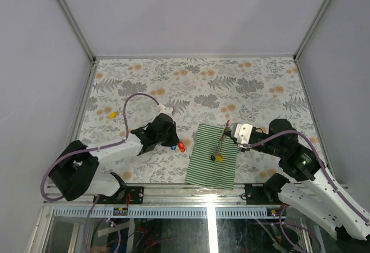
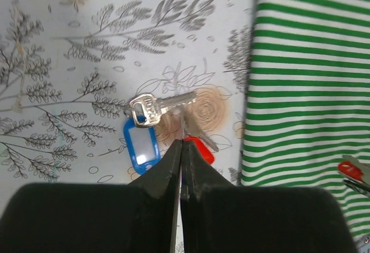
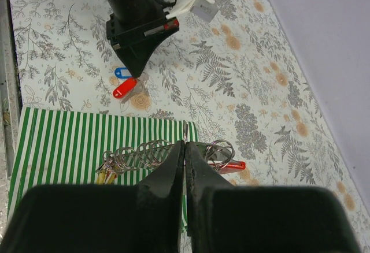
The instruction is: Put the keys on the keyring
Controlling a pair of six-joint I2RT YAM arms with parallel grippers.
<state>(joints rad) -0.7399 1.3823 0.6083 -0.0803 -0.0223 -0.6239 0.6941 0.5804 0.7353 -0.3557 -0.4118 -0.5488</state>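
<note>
Left pincer point(image 2: 182, 144) closed, red-tagged key point(image 2: 203, 151) at tips, blue-tagged key point(image 2: 141, 146) beside

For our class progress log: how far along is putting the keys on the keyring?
Done: one yellow-tagged key seems already attached at the end of the keyring, above the striped cloth. In hand: the right gripper is shut on the keyring; the left gripper is shut at the red-tagged key, grip unclear. Still to do: that key, the blue-tagged key and a second yellow tag lying loose.
</note>
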